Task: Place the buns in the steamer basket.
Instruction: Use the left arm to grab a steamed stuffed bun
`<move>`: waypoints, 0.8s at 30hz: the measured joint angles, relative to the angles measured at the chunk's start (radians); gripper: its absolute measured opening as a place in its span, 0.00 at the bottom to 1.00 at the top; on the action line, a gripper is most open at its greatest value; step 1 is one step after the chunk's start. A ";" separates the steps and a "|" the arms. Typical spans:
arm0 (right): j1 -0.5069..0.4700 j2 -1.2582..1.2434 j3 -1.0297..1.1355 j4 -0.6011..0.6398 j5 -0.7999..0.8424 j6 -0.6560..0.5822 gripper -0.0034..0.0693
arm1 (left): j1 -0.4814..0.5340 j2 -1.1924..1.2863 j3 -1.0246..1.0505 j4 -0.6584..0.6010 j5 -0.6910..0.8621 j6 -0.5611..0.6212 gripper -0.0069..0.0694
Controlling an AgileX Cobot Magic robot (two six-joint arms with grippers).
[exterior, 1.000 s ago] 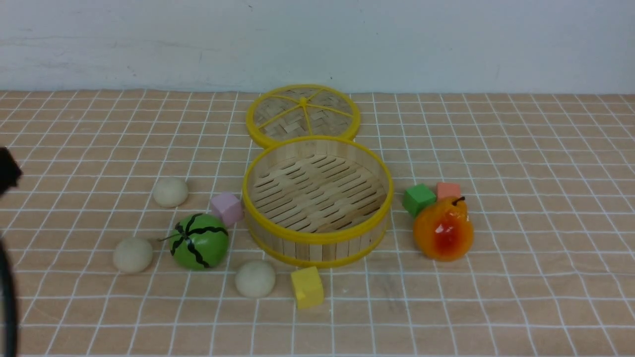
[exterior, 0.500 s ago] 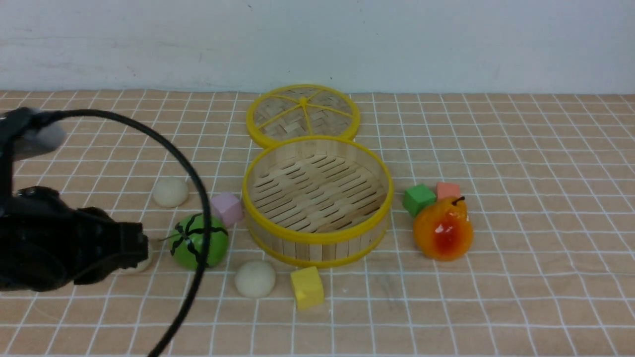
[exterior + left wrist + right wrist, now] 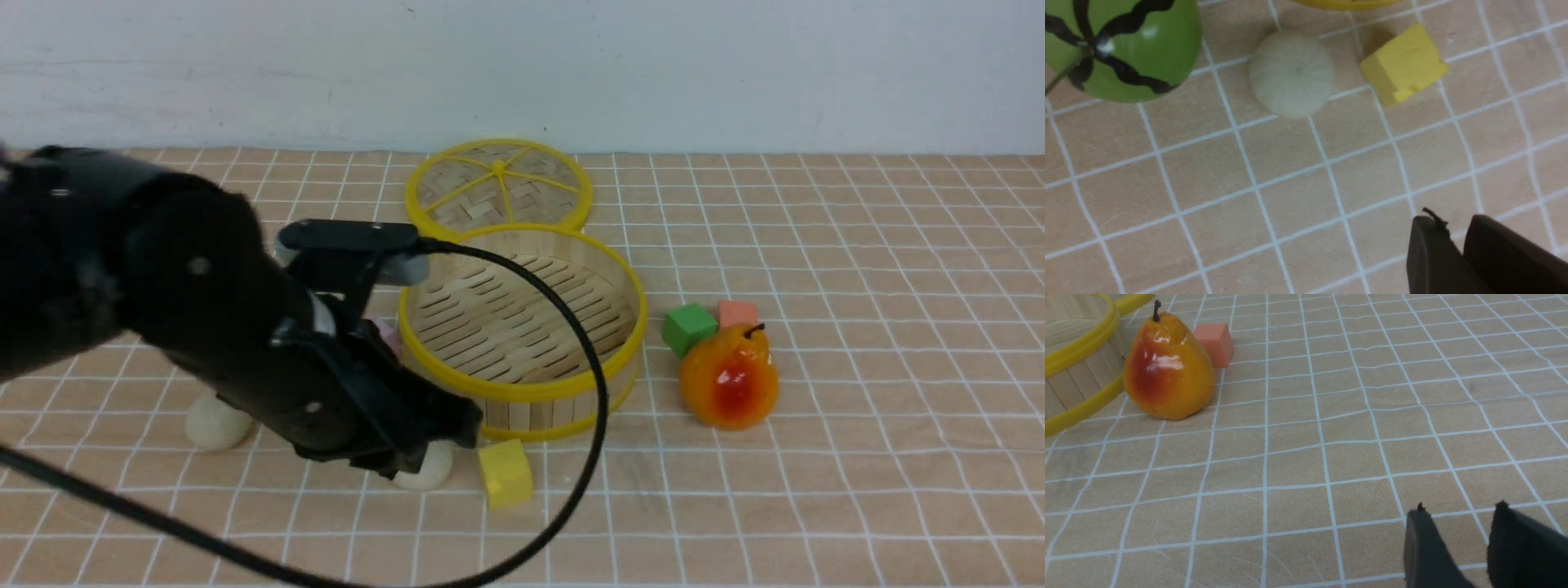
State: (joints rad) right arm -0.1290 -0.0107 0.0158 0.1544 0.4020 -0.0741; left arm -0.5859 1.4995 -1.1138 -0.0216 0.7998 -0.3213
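Left tool (image 3: 1447, 241): had swung in over the work area, tips slightly apart, nothing between them
Right tool (image 3: 1457, 535): tips apart
Nearest bun (image 3: 1292, 73): lay at the steamer basket (image 3: 522, 392)'s seven o'clock, likely first pick

- Over on the right, beyond the pear (image 3: 729, 377), I see a wide bare stretch of surface (image 3: 898, 343); a pincer could pass there.
- The near surface, in front of the yellow cube (image 3: 506, 474), also leaves room to pass.
- From above, the steamer basket (image 3: 522, 327) stands open, though its raised wall blocks a low sideways approach.
- Close by the nearest bun (image 3: 1292, 74), the yellow cube sits on one side and the watermelon ball (image 3: 1133, 49) on the other, with bare gaps between.
- The green cube (image 3: 690, 329), pink cube (image 3: 737, 316) and pear crowd together right of the basket.
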 joint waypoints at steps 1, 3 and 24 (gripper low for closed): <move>0.000 0.000 0.000 0.000 0.000 0.000 0.38 | -0.003 0.006 -0.008 0.015 0.000 -0.009 0.25; 0.000 0.000 0.000 0.000 0.000 0.000 0.38 | -0.008 0.060 -0.040 0.079 0.001 -0.082 0.25; 0.000 0.000 0.000 0.000 -0.001 0.000 0.38 | -0.008 0.414 -0.255 0.289 0.047 -0.198 0.32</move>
State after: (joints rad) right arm -0.1290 -0.0107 0.0158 0.1544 0.4009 -0.0741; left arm -0.5939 1.9132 -1.3685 0.2673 0.8466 -0.5192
